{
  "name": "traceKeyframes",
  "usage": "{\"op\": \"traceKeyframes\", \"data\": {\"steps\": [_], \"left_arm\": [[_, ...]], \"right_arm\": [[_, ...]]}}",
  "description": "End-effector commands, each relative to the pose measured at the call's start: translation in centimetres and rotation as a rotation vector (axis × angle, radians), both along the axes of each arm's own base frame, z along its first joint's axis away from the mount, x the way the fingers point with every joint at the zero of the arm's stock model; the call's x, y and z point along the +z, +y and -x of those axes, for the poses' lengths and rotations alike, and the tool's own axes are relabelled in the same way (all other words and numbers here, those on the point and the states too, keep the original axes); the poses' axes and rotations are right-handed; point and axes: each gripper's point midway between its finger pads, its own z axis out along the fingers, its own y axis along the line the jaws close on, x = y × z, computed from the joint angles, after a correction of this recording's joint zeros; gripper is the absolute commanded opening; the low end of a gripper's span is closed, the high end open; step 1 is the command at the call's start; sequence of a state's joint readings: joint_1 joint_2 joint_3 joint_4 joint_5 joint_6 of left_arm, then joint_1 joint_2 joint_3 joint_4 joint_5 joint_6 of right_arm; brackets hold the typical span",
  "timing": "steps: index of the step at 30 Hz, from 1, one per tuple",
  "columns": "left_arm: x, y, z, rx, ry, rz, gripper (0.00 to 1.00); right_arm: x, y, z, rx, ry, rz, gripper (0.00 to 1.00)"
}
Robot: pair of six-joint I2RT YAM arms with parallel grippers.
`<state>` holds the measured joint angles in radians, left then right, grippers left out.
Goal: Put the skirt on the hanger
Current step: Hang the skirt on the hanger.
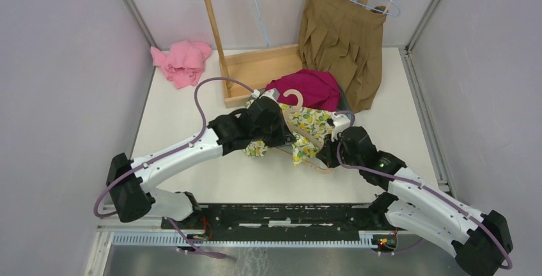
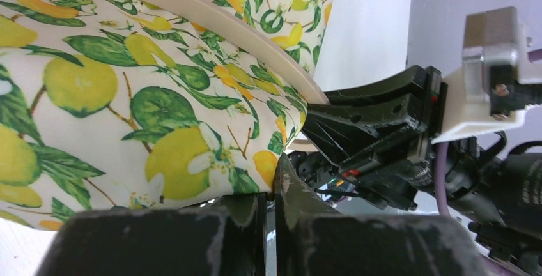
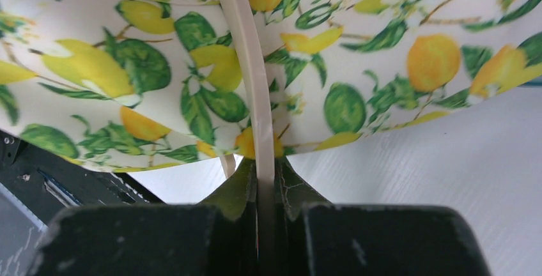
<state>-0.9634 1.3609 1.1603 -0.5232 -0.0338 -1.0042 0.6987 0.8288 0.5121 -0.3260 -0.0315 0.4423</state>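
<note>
Two grips above white table [image 1: 409, 135]: left claw [image 2: 271, 186] on skirt [image 2: 96, 97], right claw [image 3: 265, 170] on hanger [image 3: 246, 65].

You're looking at a white cloth skirt printed with yellow lemons and green leaves [image 3: 383, 52], matt and smooth. The slim cream plastic hanger [image 3: 252, 65] across it has a soft sheen. The black plastic right gripper [image 3: 265, 177] is matt, scuffed pale along its edges. The white tabletop [image 3: 447, 180], lower right of that wrist frame, shows a faint grain. Top centre overhead, the pale wooden rack [image 1: 259, 65] looks matt.
</note>
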Motion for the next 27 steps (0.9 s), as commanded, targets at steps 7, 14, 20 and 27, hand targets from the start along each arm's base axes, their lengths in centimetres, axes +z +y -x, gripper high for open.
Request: {"op": "traceKeyframes", "data": {"steps": [7, 14, 20, 27], "left_arm": [[4.4, -0.9, 1.9, -0.131, -0.029, 0.119, 0.04], [2.8, -0.9, 2.3, -0.138, -0.011, 0.132, 0.05], [1.3, -1.8, 2.6, -0.185, 0.018, 0.113, 0.05], [0.6, -2.3, 2.8, -0.213, 0.040, 0.108, 0.06]], "right_arm": [[1.4, -2.6, -2.0, -0.107, -0.080, 0.117, 0.01], [2.8, -2.8, -2.7, -0.107, -0.116, 0.140, 0.01], [3.8, -2.8, -3.1, -0.109, -0.148, 0.138, 0.01], [4.5, -2.8, -3.4, -0.099, -0.171, 0.143, 0.01]]}}
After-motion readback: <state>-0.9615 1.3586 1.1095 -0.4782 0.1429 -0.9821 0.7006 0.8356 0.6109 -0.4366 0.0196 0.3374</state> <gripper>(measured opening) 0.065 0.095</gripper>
